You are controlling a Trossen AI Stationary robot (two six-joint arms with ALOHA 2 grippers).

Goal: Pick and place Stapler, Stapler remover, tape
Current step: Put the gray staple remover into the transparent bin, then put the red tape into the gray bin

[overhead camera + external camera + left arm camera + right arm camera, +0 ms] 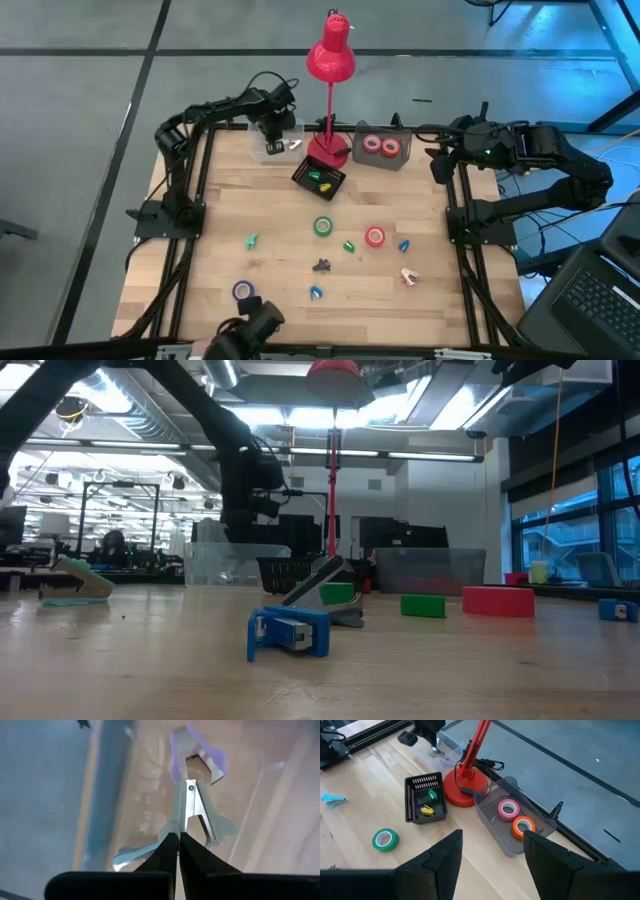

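Note:
My left gripper [177, 847] is at the table's far left, over a clear container [270, 148], and is shut on a stapler remover [192, 812] with pale wings and metal jaws. A purple piece [197, 747] lies in the container below it. My right gripper [492, 852] hangs open above the table's far right, touching nothing. Green tape [322, 226], red tape [374, 236] and purple-blue tape [243, 290] lie flat on the table. Pink tape [508, 809] and orange tape [523, 826] lie in a grey bin [382, 160]. I cannot pick out the stapler for certain. My left gripper pinches the stapler remover between its two fingers by one pale wing, at the open jaw end. The fingers come from above, pointing down. The remover hangs below them, hinge end away from them, over the clear container; whether it touches the container's floor I cannot tell.
A red desk lamp [330, 60] stands at the far middle on its base [328, 152]. A black basket [318, 178] with green and yellow pieces sits in front of it. Several small coloured pieces, among them a teal one [251, 240] and a dark one [321, 265], are scattered over the middle.

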